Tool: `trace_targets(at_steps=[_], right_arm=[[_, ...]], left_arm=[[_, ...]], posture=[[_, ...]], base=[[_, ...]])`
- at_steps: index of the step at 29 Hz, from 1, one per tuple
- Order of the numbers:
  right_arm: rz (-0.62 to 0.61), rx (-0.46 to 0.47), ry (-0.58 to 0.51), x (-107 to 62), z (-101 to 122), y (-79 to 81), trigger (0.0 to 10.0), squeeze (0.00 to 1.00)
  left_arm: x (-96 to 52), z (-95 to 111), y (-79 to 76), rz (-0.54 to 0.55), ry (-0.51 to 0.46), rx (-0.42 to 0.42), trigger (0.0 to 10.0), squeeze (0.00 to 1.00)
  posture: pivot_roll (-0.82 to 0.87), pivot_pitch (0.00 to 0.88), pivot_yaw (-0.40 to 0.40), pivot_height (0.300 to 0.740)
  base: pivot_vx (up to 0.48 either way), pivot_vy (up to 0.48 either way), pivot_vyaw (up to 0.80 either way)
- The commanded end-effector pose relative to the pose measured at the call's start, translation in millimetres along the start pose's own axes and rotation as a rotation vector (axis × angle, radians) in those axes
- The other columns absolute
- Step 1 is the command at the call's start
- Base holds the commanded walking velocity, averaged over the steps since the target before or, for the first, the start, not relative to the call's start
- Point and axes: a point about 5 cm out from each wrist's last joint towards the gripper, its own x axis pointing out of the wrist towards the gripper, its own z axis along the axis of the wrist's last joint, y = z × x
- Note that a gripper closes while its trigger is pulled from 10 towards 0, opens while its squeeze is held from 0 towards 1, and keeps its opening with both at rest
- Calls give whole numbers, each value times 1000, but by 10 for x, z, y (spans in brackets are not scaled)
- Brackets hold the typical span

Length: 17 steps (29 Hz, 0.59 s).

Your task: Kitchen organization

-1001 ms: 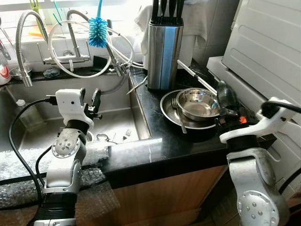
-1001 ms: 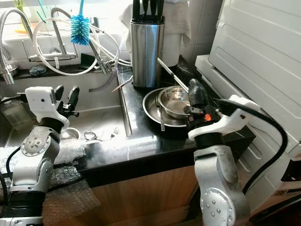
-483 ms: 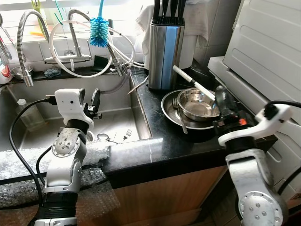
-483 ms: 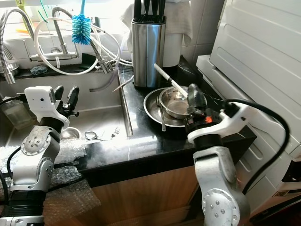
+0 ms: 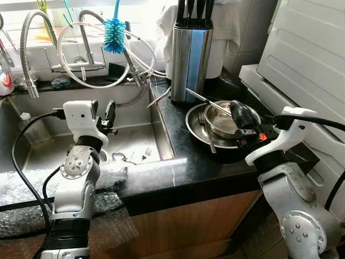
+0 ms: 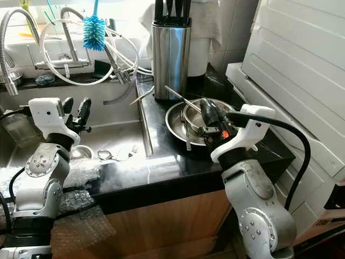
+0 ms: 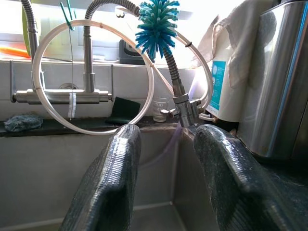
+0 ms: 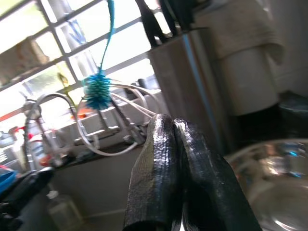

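A steel bowl (image 5: 218,128) sits in a larger steel plate (image 5: 193,125) on the black counter, with a fork (image 5: 207,137) lying across the plate. My right gripper (image 5: 236,109) is over the bowl, fingers (image 8: 163,163) pressed shut. A thin metal utensil (image 5: 207,100) juts from its tips towards the knife block (image 5: 188,59). My left gripper (image 7: 166,159) stands open with nothing between its fingers, held above the sink (image 5: 132,137) and facing the faucet (image 7: 89,72).
A blue bottle brush (image 5: 113,35) and white hoses hang at the faucets. Cutlery (image 5: 144,155) lies in the sink basin. Bubble wrap (image 5: 32,186) covers the counter's front left. A large white appliance (image 5: 307,48) stands close on the right.
My right gripper has shifted slightly left and turned, from the bowl's right edge to over the bowl. The utensil came with it and now lies flatter. The left arm has not moved.
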Motion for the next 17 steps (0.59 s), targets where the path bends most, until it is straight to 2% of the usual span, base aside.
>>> trace_targets(at_steps=[1, 5, 8, 13, 15, 17], right_arm=[[120, 14, -27, 3, 91, 143, 10000, 0], [208, 71, -19, -20, 75, 213, 10000, 0], [280, 129, 3, -83, 26, 243, 10000, 0], [340, 184, -1, -150, 16, 244, 10000, 0], [358, 227, -17, -196, 18, 211, 10000, 0], [356, 254, -24, -221, 8, 176, 10000, 0]], left_arm=[[32, 17, 11, 11, -6, -20, 10000, 0], [35, 17, 12, 15, -7, -21, 10000, 0], [41, 16, 33, 35, -2, -58, 10000, 0], [47, 4, 41, 33, 12, -87, 10000, 0], [50, -6, 55, 49, 22, -136, 10000, 0], [52, -6, 66, 57, 24, -151, 10000, 0]], posture=[[-172, 0, -28, 740], [-170, 0, -29, 740], [-169, 0, -30, 740], [-169, 0, -30, 740], [-169, 0, -29, 740], [-169, 0, -29, 740]], base=[[0, 0, 0], [0, 0, 0], [0, 0, 0], [0, 0, 0], [0, 0, 0], [0, 0, 0]])
